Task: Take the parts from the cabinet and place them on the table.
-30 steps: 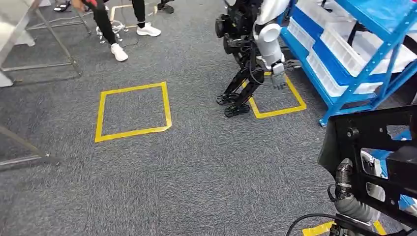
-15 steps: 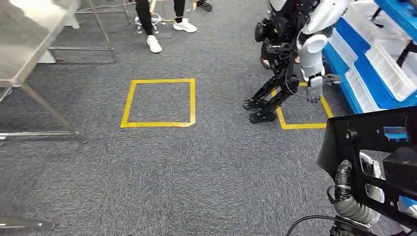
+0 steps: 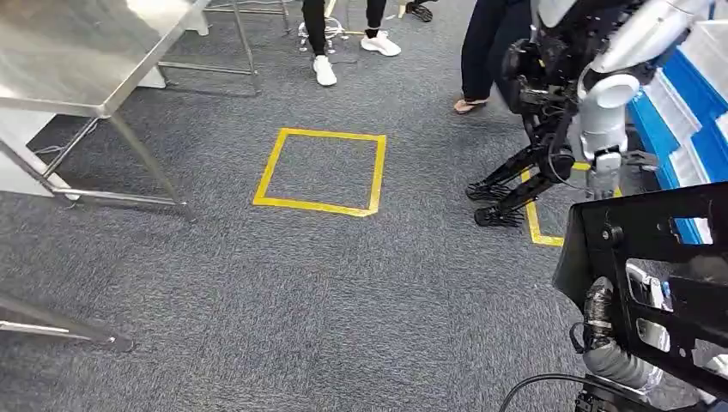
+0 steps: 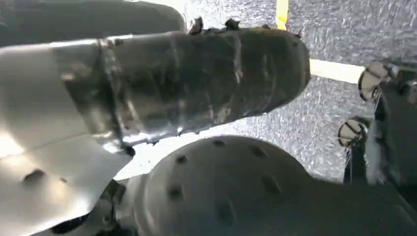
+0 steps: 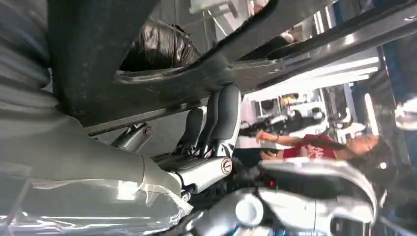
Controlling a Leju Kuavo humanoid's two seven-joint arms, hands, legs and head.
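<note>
Grey carpet (image 3: 343, 300) (yellow tape square (image 3: 322, 172))

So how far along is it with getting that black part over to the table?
Done: the black part is out of the blue cabinet. In hand: the right hand holds it, fingers curled on its bar. Left: cross the carpet to the steel table and set it down.
</note>
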